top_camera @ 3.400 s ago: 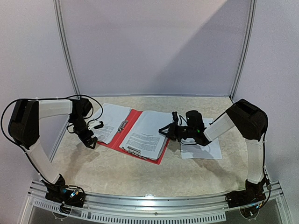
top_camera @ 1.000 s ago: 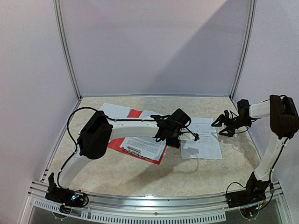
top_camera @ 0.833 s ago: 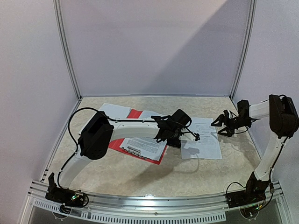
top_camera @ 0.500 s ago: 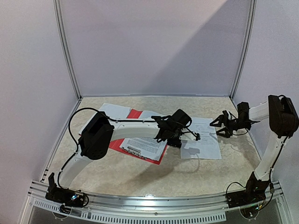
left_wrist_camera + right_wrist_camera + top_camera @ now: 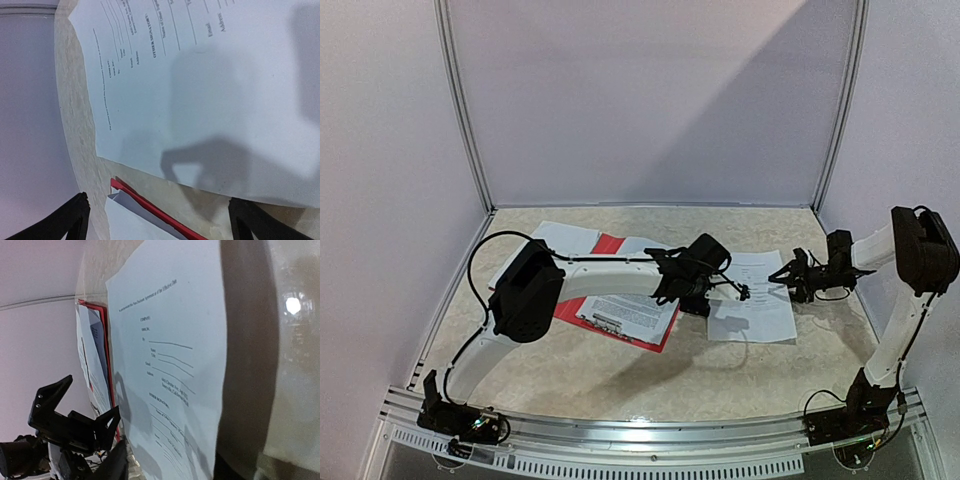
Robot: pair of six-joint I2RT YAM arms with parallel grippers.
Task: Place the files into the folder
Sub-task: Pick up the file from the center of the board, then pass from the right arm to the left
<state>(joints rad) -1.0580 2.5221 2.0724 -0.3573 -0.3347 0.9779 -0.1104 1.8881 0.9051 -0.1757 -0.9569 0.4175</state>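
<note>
The left tool (image 5: 732, 290), fingers wide apart, is over the loose sheet (image 5: 762, 312) beside the open red folder (image 5: 570, 305). The right tool (image 5: 788, 277) is at the sheet's right edge; it is part open.

Loose file sheet (image 5: 200, 100): "OTHER SIGNATORY:", "Email", "Address"; rest illegible.

**Folder to the left, one sheet to the right**

The folder (image 5: 610, 243) lies open on the table (image 5: 620, 385), left of centre, with printed sheets (image 5: 630, 312) on both halves. A loose sheet (image 5: 760, 310) lies just right of it. The left gripper (image 5: 738, 292) hangs over that sheet's left edge. The right gripper (image 5: 788, 277) is at its right edge, toward the back.
</note>
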